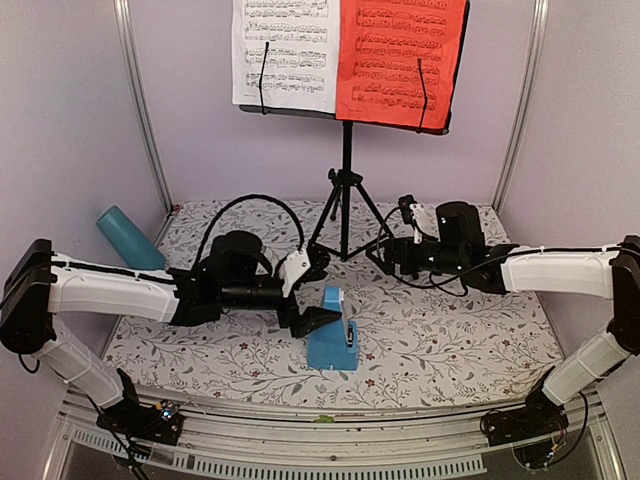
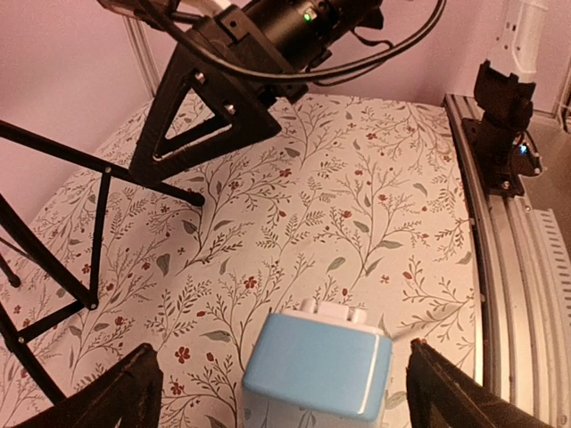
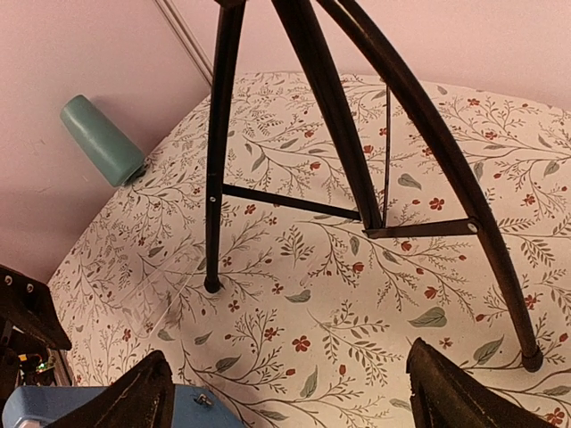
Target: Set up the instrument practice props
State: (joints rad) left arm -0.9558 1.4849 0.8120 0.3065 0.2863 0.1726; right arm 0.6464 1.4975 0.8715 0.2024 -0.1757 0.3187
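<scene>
The small blue metronome point(image 1: 332, 338) looks to us like light, rigid, smooth plastic, so we would pinch its flat sides low down. It is a tapered blue block, upright on the tabletop point(image 1: 450, 330) just in front of the music stand point(image 1: 346, 180). Our left gripper point(image 1: 315, 292) straddles it with jaws released. The right gripper point(image 3: 285, 383), by the stand's legs, is also released.

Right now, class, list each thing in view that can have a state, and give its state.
Black tripod music stand: upright, legs spread.
White sheet of music: on the stand's desk, left side.
Red sheet of music: on the desk, right side.
Small blue pyramid metronome: upright, ungripped.
Teal cylinder cup: tipped against the wall.
Left gripper: open, straddling metronome.
Right gripper: open, empty.
</scene>
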